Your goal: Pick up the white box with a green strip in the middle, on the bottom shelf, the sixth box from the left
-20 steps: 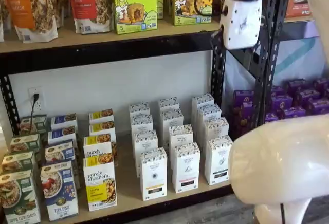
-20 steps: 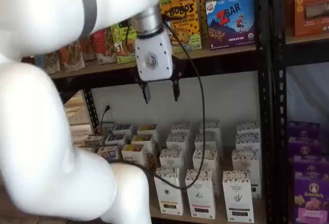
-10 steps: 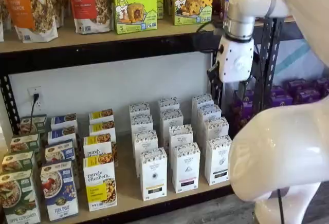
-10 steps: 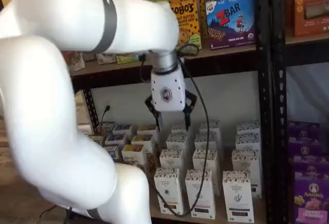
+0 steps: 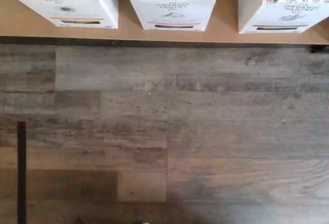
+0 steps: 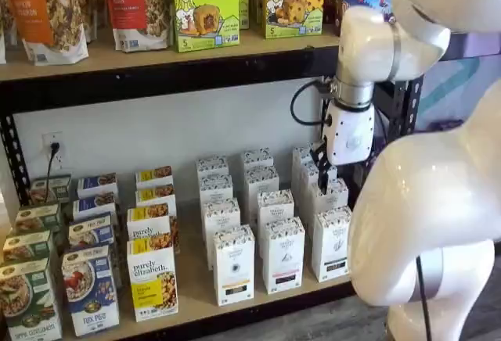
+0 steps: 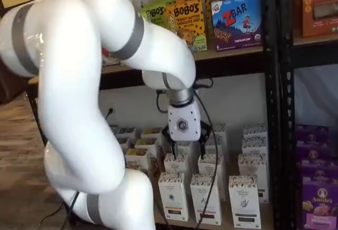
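Note:
Three columns of white cartons stand on the bottom shelf (image 6: 196,290). The white box (image 6: 332,243) is the front carton of the right column, also seen in a shelf view (image 7: 244,201). In the wrist view it (image 5: 285,3) shows a faint greenish band and stands at the shelf's front edge (image 5: 226,31). My gripper (image 7: 184,144) hangs fingers down just above the cartons' tops, its black fingers spread apart, open and holding nothing. In a shelf view the gripper (image 6: 322,175) sits over the right column's rear cartons, one finger showing.
Granola boxes (image 6: 90,286) fill the shelf's left side. Purple boxes (image 7: 319,198) stand in the bay to the right, past a black upright (image 7: 272,135). Bobo's boxes (image 6: 205,5) line the higher shelf. My white arm (image 6: 430,224) blocks part of both shelf views. Grey wood floor (image 5: 164,131) lies before the shelf.
The gripper has come down from the level of the higher shelf to just above the white cartons, staying open. The arm has swung further into both shelf views.

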You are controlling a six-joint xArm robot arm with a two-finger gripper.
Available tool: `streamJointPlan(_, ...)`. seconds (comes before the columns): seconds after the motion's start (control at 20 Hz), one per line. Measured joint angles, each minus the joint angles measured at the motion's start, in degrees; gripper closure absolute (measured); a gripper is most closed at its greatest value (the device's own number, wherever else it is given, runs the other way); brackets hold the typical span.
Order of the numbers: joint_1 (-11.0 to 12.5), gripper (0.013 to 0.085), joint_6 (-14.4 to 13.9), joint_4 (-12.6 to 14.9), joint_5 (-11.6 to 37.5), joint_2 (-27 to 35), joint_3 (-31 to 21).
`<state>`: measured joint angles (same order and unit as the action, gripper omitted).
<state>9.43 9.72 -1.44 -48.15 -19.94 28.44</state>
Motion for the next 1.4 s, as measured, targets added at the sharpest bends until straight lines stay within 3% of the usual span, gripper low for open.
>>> streamJointPlan(0.15, -0.17, 0.0130, 0.60, -0.75, 7.14, 4.61, -1.34)
streamJointPlan(0.25, -0.32, 0.0130, 3.01, -3.68, 12.92, 7.41, -2.75)
streamJointPlan(0.3, -0.69, 0.0130, 2.95, -3.83, 16.38, 9.34, -3.49)
streamJointPlan(0.55, -1.64, 0.0130, -0.80, -0.25, 24.92, 17.97, -3.51)
streamJointPlan(0.7, -1.81, 0.0130, 0.86, -2.06, 29.94, 22.38, -3.04)
streamJointPlan(0.85, -1.12, 0.0130, -1.86, 1.54, 32.22, 27.11, -1.22)
streamJointPlan(1.05, -0.04, 0.0130, -1.07, 1.90, 35.37, 35.05, 2.61)
streamJointPlan(1.4, 3.07, 0.0130, -4.92, 9.06, 36.80, 45.25, 11.27)
